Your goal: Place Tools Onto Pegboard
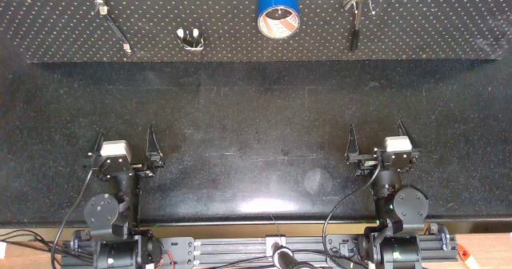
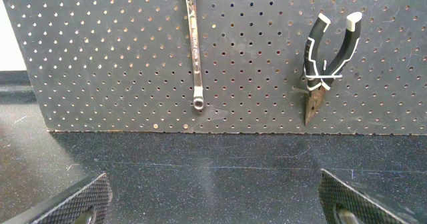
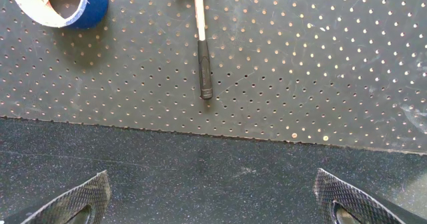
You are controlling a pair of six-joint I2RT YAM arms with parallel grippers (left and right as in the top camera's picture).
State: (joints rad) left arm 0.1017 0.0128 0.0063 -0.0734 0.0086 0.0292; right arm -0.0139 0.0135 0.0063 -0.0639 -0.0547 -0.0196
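Top view: a black perforated pegboard (image 1: 432, 29) stood along the upper edge of the frame, behind a black speckled desk (image 1: 256, 109). Four tools hung on the board, all off the desk. Left to right they were a long silver wrench (image 1: 114, 25) at upper left, slanting; black-and-white-handled pliers (image 1: 190, 38) near it and lower; a blue roll of tape (image 1: 278, 14) at upper centre; and a hammer with a metal head and black grip (image 1: 358, 13) at upper right. The left gripper (image 1: 125, 137) sat at lower left, fingers spread wide. The right gripper (image 1: 375, 133) sat at lower right, fingers likewise spread. Both were over the desk, well apart from the board. Left wrist view: the wrench hung straight down, ring end lowest, and the pliers hung nose down at the frame's right. Right wrist view: the tape was in the upper left corner, and the hammer's handle hung with the grip end lowest.
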